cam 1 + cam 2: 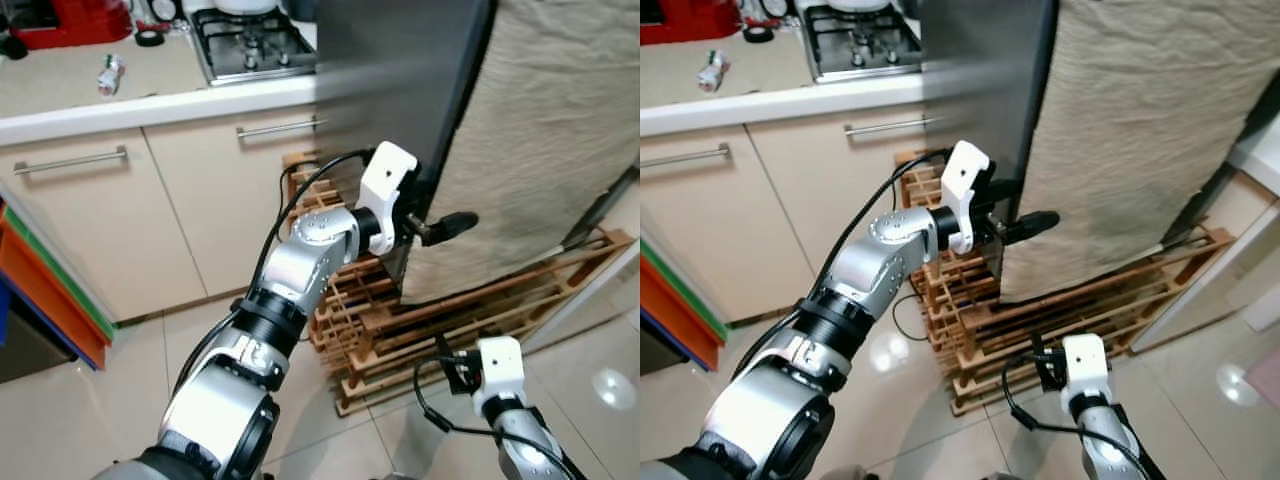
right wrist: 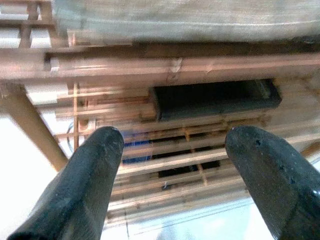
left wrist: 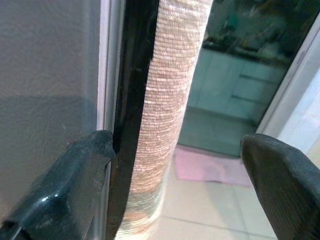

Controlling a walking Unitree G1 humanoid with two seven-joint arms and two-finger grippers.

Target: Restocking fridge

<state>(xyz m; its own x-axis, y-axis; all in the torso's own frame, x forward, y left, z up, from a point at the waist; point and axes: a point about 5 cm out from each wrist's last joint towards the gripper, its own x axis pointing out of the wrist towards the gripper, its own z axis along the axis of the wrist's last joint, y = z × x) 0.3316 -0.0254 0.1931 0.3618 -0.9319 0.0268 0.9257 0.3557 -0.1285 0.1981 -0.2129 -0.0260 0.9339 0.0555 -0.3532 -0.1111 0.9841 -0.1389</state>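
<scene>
Left tool (image 1: 445, 226), centre of the left eye view: fingers spread apart and grasping nothing, reaching to the edge of the fridge door (image 1: 400, 90). In the left wrist view one finger (image 3: 85, 175) lies against the grey side wall of the fridge beside the dark seam, the other (image 3: 280, 180) stands clear on the far side of the cloth-covered edge, so the door edge sits between the open fingers. Right tool (image 2: 170, 165), lower right of the left eye view: also released, held low and pointed at the wooden rack (image 1: 400, 330) on the floor under the fridge.

The fridge occupies the upper centre and right of the frame; a beige cloth (image 1: 550, 130) hangs over its front. To its left runs the tabletop (image 1: 80, 90), with a gas hob (image 1: 250, 45) and cabinet doors (image 1: 100, 220) below.

Handling, as a judgement: the door is rigid, heavy and probably held by a magnetic seal, its metal face smooth and likely slippery. The cloth is soft and may slide under a pad. The edge at the seam looks the soundest place to take hold, pulling steadily outward.
</scene>
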